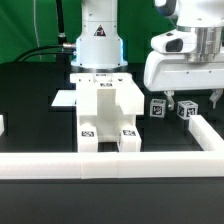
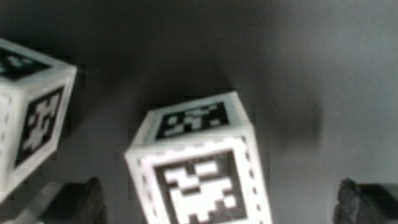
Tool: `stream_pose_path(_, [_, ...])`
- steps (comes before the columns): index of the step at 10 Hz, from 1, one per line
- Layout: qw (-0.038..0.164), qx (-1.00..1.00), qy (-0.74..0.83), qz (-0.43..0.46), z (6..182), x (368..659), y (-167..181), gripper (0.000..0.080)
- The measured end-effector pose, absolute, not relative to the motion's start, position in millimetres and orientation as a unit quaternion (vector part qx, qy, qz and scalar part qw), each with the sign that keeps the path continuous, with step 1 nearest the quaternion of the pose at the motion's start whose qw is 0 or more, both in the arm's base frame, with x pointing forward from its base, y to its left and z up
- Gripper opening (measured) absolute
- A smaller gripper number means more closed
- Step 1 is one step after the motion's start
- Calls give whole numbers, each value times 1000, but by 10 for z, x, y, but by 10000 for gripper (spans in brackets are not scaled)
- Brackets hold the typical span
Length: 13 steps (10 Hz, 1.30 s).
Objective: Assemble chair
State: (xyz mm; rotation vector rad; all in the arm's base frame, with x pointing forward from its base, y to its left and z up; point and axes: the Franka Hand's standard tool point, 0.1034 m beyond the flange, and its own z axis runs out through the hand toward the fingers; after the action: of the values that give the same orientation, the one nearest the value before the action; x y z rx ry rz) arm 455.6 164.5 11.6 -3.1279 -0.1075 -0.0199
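**Pincer wide open above a loose post**

My pincer [image 1: 194,100] hangs with its jaws spread wide and nothing between them. It is over the bench [image 1: 40,125] toward the exterior view's right.

One post [image 1: 187,110] stands upright on the bench just below the gap between my fingers [image 1: 172,99], and neither finger touches it. In the wrist view that post [image 2: 196,160] fills the middle, with one tag on its top and another on its side. My fingertips [image 2: 71,200] show dark and blurred on either side of it, clear of its faces.

A second post [image 1: 157,107] stands upright just beside the first, on the side nearer the bench's middle, with a small gap between the two. The wrist view catches the second post [image 2: 36,100] only in part.

The chair body [image 1: 105,115], a joined block of white panels with tags on its front, sits at the middle of the bench's front edge, up against the rail [image 1: 110,165]. The rail also turns back along the bench's edge at the exterior view's right, near the posts.
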Motion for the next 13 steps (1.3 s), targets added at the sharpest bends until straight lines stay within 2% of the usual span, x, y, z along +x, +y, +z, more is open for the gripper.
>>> stream_pose_path(2, [4, -999, -34, -6, 88, 4544, 1613, 649])
stream_pose_path(3, [4, -999, -33, -7, 88, 4548, 1603, 543])
stream_pose_path(4, [4, -999, -33, -7, 88, 4548, 1604, 543])
stream_pose_path(5, [4, -999, -33, -7, 88, 4548, 1604, 359])
stream_pose_path(6, [4, -999, -33, -7, 90, 4550, 1604, 284])
stream_pose_path(8, [5, -999, -31, -6, 124, 4584, 1587, 284])
stream_pose_path(9, [8, -1000, -26, -5, 230, 4670, 1589, 284])
stream_pose_path(11, [19, -1000, -24, 9, 581, 4868, 1655, 284])
stream_pose_path(13, [25, -999, -32, 15, 863, 5065, 1497, 284])
